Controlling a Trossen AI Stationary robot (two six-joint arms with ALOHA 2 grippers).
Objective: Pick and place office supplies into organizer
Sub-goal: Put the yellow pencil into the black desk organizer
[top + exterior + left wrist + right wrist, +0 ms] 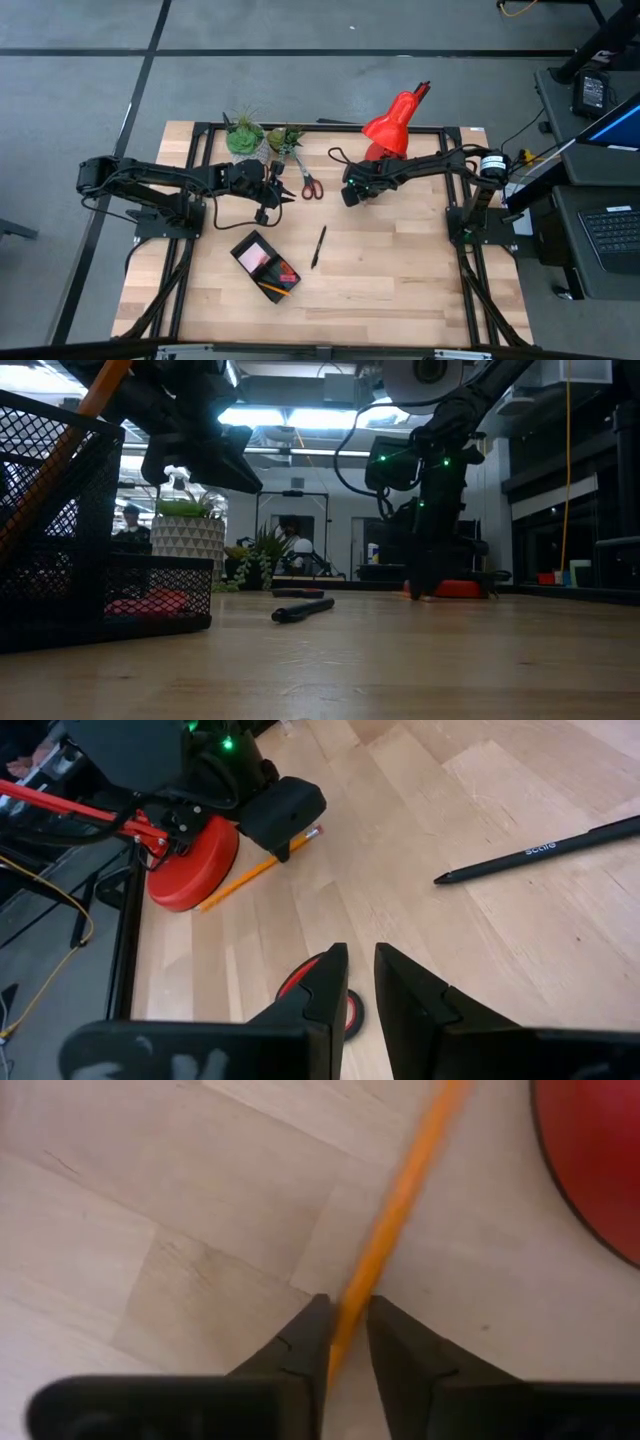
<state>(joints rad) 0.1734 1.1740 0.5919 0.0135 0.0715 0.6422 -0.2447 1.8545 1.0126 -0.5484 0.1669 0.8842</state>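
Observation:
An orange pencil (400,1195) lies flat on the table beside the red lamp base (600,1160). My right gripper (347,1315) points down at the pencil, closing on it; it also shows in the high view (350,196). My left gripper (361,960) hovers over the red-handled scissors (308,184), its fingers a narrow gap apart with nothing between them. A black pen (318,246) lies at mid-table. The black organizer (265,263) sits near the front left and holds a pink pad and a pencil. My right gripper has the pencil's shaft (352,1302) between its two fingers. The fingers come from above, pointing steeply down, and lie across the pencil. The pencil rests flat on the table (180,1200); which part of its length lies between the fingers is hidden under the gripper.
The red desk lamp (395,125) stands close behind my right gripper. Two potted plants (245,136) stand at the far edge, behind my left gripper. Bare wood lies to the right of the pen (540,850).

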